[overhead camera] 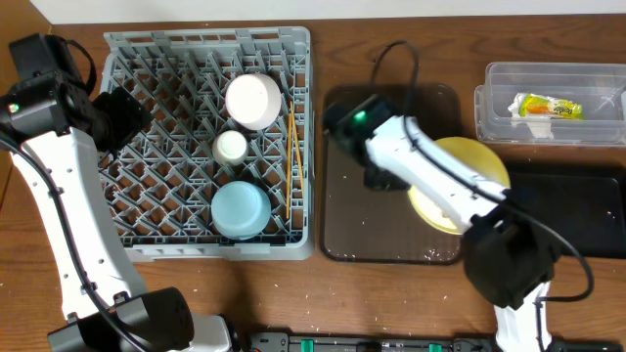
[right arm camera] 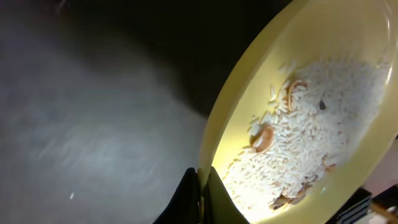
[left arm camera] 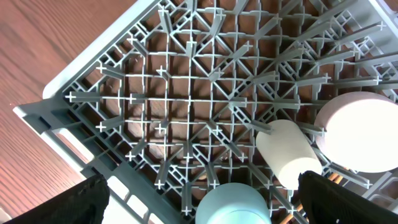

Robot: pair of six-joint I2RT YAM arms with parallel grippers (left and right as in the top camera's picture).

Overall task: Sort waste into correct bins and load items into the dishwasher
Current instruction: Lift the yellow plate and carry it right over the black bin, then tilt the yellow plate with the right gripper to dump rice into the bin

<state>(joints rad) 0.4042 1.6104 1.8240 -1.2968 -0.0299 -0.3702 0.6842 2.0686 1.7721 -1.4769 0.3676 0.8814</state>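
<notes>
The right claw [right arm camera: 202, 183], bottom centre, is clamped on the plate [right arm camera: 298, 37] rim — to be kept level until over the black bin [overhead camera: 587, 215].

yellow plate [overhead camera: 481, 162], grey rack [overhead camera: 196, 40], blue bowl [overhead camera: 241, 210]

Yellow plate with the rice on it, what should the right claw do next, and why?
Probably lift the yellow plate and carry it toward the black bin to tip the rice out: the right claw is shut on its rim, and rice lies on it.
</notes>
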